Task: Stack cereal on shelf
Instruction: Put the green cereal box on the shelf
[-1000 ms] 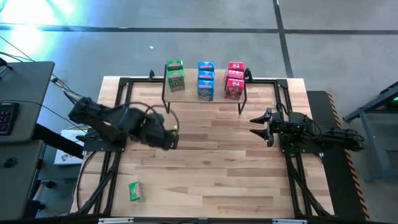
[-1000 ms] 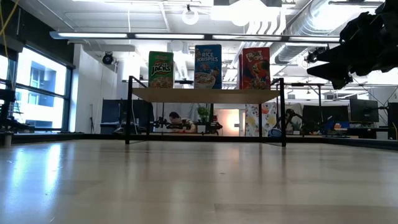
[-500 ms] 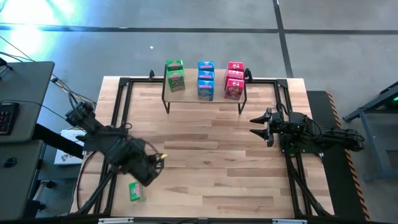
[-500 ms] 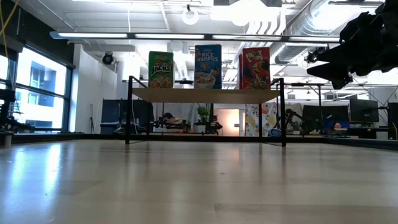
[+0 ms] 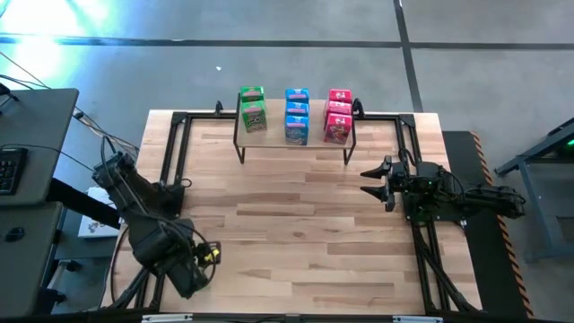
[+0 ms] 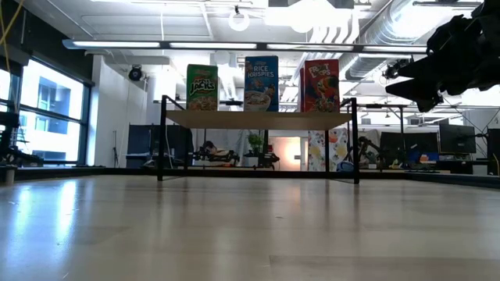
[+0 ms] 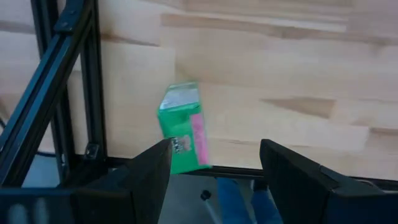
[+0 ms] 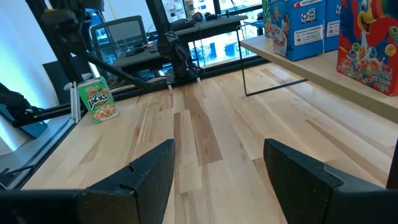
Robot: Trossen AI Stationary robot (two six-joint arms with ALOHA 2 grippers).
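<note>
A lone green cereal box (image 7: 182, 127) stands on the table by its near left corner, next to the black frame rail; the right wrist view shows the same box (image 8: 96, 101) upright. My left gripper (image 7: 214, 167) hangs open above it, pointing down, and hides it in the high view (image 5: 197, 269). The shelf (image 5: 296, 139) stands at the far edge and carries rows of green (image 5: 254, 115), blue (image 5: 297, 121) and red (image 5: 337, 121) cereal boxes. My right gripper (image 5: 368, 184) waits open at the table's right side, pointing level toward the left.
Black frame rails (image 5: 170, 161) run along the table's left and right sides. The wide middle of the wooden table (image 5: 296, 233) is bare. A desk with a keyboard (image 5: 9, 166) stands left of the table. The shelf's thin black legs (image 6: 162, 140) reach down to the tabletop.
My left gripper has swung from the table's left middle toward the near left corner, sinking a little and rolling about its own axis, until it stands over the lone green box. Its fingers have stayed open. The box has not moved.
</note>
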